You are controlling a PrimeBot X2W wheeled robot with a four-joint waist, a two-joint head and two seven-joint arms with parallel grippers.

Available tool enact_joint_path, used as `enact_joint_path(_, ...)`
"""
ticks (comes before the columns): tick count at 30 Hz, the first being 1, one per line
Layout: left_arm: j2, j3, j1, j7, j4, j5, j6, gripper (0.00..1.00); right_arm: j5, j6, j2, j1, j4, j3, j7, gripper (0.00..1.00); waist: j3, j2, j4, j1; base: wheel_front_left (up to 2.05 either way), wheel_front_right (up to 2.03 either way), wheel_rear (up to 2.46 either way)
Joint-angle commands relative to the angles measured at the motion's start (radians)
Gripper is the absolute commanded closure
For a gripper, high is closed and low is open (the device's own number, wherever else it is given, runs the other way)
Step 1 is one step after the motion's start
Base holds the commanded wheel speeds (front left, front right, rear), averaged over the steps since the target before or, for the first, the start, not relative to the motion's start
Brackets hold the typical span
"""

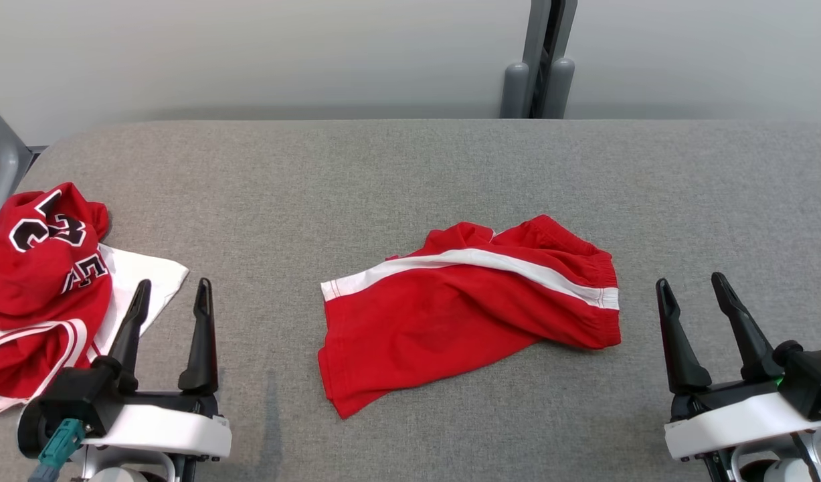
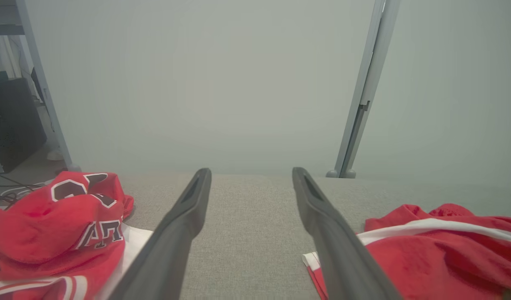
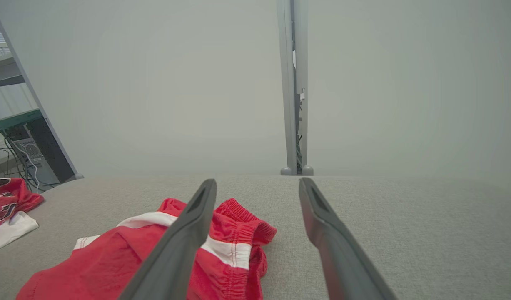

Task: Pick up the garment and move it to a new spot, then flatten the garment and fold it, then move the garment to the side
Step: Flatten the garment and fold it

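Shorts (image 1: 470, 314) of red cloth lie crumpled near the middle of the grey desk (image 1: 383, 174), between the two claws and touched by neither. I take them for the garment meant, since they sit squarely before the robot. A red jersey (image 1: 42, 281) with a white cloth (image 1: 152, 273) under it is heaped at the desk's left edge, just beside the left claw (image 1: 174, 286). That claw hovers low at the near left, its two fingers spread wide with nothing between them. The right claw (image 1: 690, 281) hovers at the near right, near the shorts' elastic waistband (image 1: 601, 268), equally wide apart and equally empty.

The shorts look light, thin and limp. They will probably sag and drape from whatever point is pinched, and should not slide much on the woven desk cover. A white stripe (image 1: 477, 260) runs along the far side from the waistband to the leg hem (image 1: 330, 335). The cloth is rumpled over itself below the stripe, so a pinch in the middle would likely gather several layers. Better holds, to my eye, are the gathered waistband at the right, thick enough to grip firmly, and a corner of the leg hem at the left; lifting both should stretch the cloth out. No step of the task looks begun.
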Motion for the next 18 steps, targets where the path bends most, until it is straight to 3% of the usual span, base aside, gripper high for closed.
enact_joint_path(1, 0.005, -0.001, 0.004, -0.003, 0.002, 0.002, -0.005, 0.00, -0.006, 0.000, -0.002, 0.009, -0.006, -0.005, 0.007, 0.00, -0.003, 0.0000, 0.002, 0.0000, 0.00, 0.00, 0.00)
enact_joint_path(18, 0.011, -0.012, -0.012, -0.003, 0.015, 0.002, -0.011, 0.00, -0.003, 0.000, 0.004, 0.016, -0.021, 0.006, 0.027, 0.00, -0.008, 0.0000, 0.012, 0.0000, 0.00, 0.00, 0.00)
